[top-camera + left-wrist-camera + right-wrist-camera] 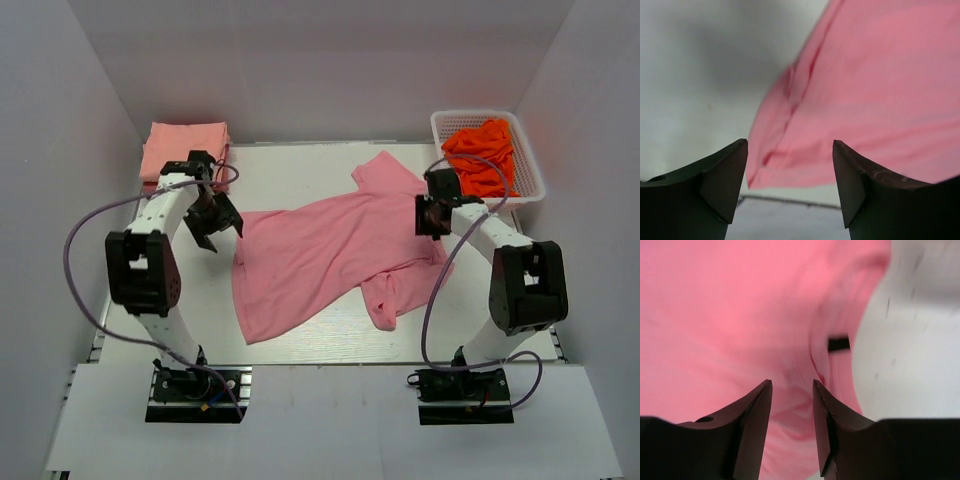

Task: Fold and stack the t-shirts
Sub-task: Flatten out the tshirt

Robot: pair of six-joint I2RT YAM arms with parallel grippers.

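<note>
A rose-pink t-shirt [320, 255] lies spread and slightly rumpled across the middle of the table, one sleeve toward the back and one toward the front. My left gripper [222, 232] hovers open just off the shirt's left corner. In the left wrist view that corner [880, 90] lies beyond the gripper [790, 143], with nothing between the jaws. My right gripper [428, 216] is over the shirt's right edge. In the right wrist view the gripper [791, 383] stands partly open above wrinkled pink cloth [730, 315], gripping nothing.
A folded pile of salmon-peach shirts [185, 150] sits at the back left corner. A white lattice basket [530, 165] at the back right holds orange-red shirts [480, 155]. The table's white surface [300, 170] shows around the shirt, and walls close in three sides.
</note>
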